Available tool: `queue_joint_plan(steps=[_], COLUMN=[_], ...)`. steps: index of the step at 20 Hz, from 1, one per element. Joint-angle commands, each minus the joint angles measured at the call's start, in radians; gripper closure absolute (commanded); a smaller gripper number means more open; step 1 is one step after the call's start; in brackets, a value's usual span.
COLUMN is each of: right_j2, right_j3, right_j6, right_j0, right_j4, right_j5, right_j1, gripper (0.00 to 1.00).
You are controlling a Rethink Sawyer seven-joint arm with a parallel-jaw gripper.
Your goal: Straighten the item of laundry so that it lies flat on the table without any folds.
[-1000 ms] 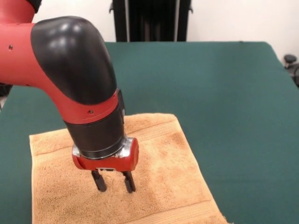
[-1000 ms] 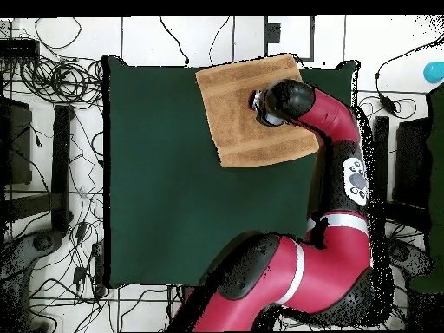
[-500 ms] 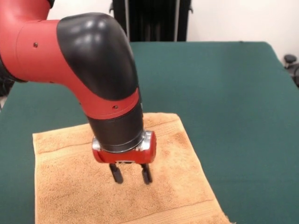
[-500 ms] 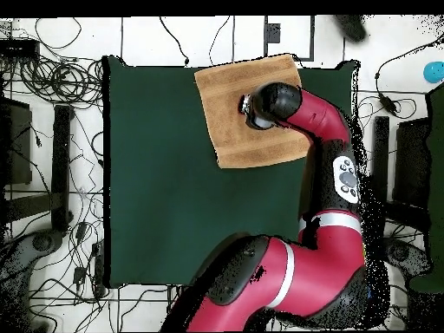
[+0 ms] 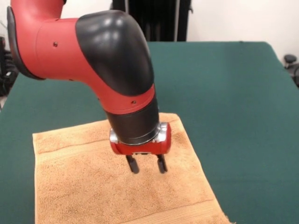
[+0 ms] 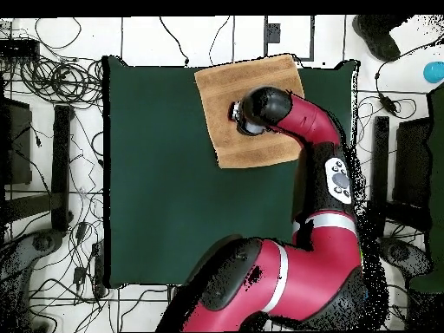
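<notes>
The item of laundry, a tan-orange terry towel, lies spread flat near one corner of the dark green table. A woven band runs near its far and near edges. My gripper points straight down over the towel's middle, open with nothing between its two dark fingers. Its tips hover just above the cloth or barely touch it; I cannot tell which. From overhead the arm's black wrist hides the gripper.
The red arm reaches across the table's right side in the overhead view. Cables litter the white floor around the table. The towel's near edge runs off the bottom of the front view.
The arm and gripper have slid steadily to the right in the front view, over the towel's middle. The towel has kept its place and shape.
</notes>
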Motion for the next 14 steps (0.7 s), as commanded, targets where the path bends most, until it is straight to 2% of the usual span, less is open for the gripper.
queue_joint_plan(steps=[1, 6, 11, 14], right_j2=[0.015, 0.004, 0.005, 0.015], right_j3=[0.199, 0.187, 0.091, 0.080], right_j6=[0.284, 0.286, 0.263, 0.262], right_j0=[0.059, 0.067, 0.063, 0.056], right_j4=[0.062, 0.073, 0.087, 0.107], right_j5=[0.059, 0.060, 0.096, 0.086], right_j1=[0.025, 0.040, 0.127, 0.161], gripper=[0.00, 0.00, 0.00, 0.00])
